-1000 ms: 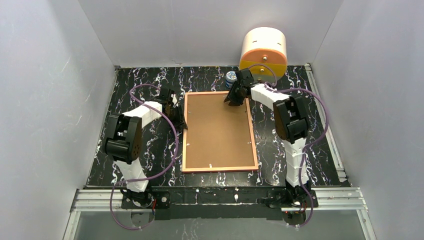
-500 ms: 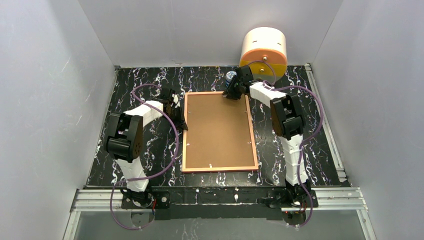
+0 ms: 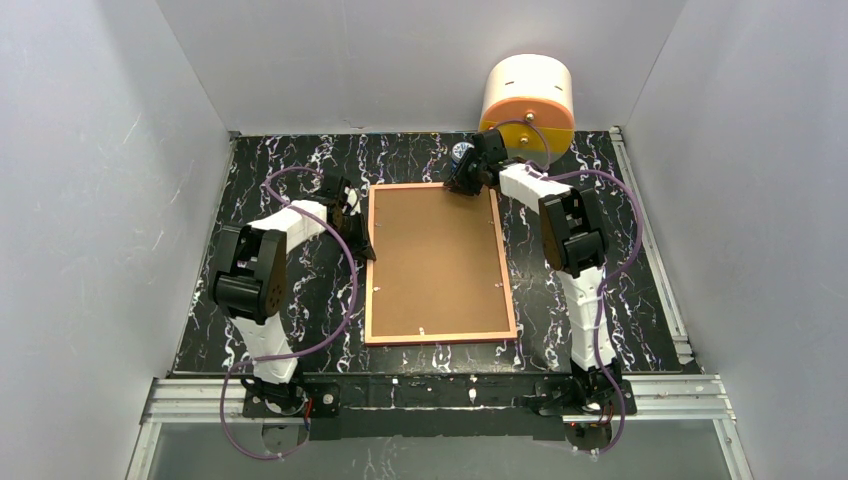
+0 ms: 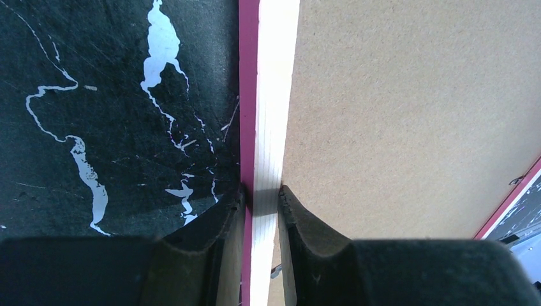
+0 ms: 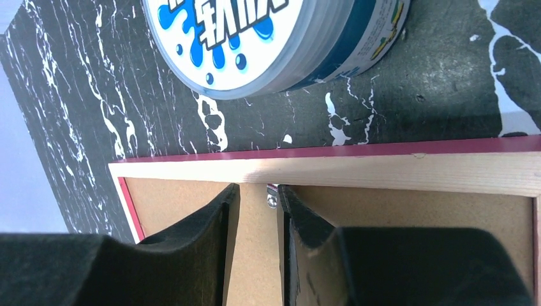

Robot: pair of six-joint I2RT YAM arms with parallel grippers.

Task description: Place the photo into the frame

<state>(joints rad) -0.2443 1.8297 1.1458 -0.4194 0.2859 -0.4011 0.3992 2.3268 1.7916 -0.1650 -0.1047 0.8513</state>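
Observation:
The frame [image 3: 440, 338] lies back up on the black marbled table, tan rim showing, a thin pink edge outside it. A brown backing board [image 3: 435, 260] fills it. The photo is hidden. My left gripper [image 3: 362, 250] is shut on the frame's left rim [image 4: 274, 95]; in the left wrist view its fingers [image 4: 261, 191] pinch the pale rim from both sides. My right gripper [image 3: 462, 188] is at the frame's far rim [image 5: 383, 172]. Its fingers [image 5: 258, 188] stand a narrow gap apart over the board, empty. A small metal tab [image 5: 272, 197] sits by the right fingertip.
A round blue and white tin [image 3: 460, 152] stands just beyond the frame's far rim, large in the right wrist view [image 5: 274, 38]. A cream and orange cylinder [image 3: 527, 100] lies at the back right. Grey walls enclose the table on three sides.
My right gripper has moved from over the board's far part out to the frame's far rim. The left gripper and the frame have not moved.

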